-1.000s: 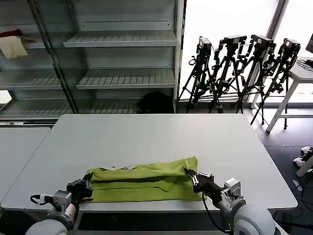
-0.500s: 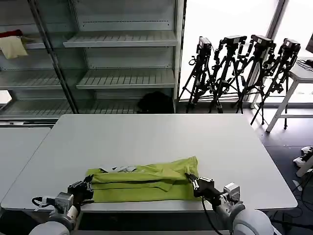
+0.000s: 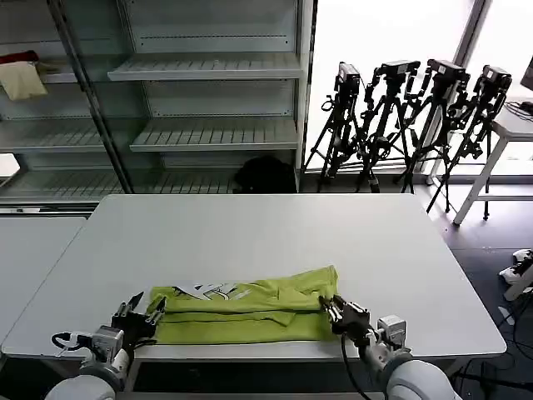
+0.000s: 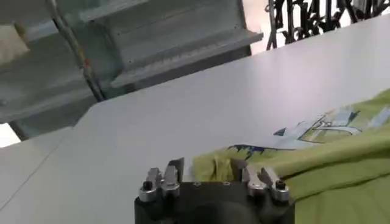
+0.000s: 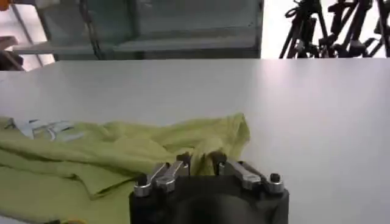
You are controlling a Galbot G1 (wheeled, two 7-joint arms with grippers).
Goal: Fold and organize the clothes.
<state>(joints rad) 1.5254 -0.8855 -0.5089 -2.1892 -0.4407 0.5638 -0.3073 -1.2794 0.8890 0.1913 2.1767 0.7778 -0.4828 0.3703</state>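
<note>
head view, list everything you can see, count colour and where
T-shirt: one, lime green with white print, folded into a band along the table's near edge
table: one, white, centre
second table: one, white, left edge
shelving unit: one, grey, behind the table
cloth: one, pale cream with a red item, on a left shelf
camera tripods: several, black, back right
left gripper: one, black, open at the shirt's left end
right gripper: one, black, open at the shirt's right end

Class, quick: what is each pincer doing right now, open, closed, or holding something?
Left pincer: open, at the T-shirt's left end.
Right pincer: open, at the T-shirt's right end.
</note>
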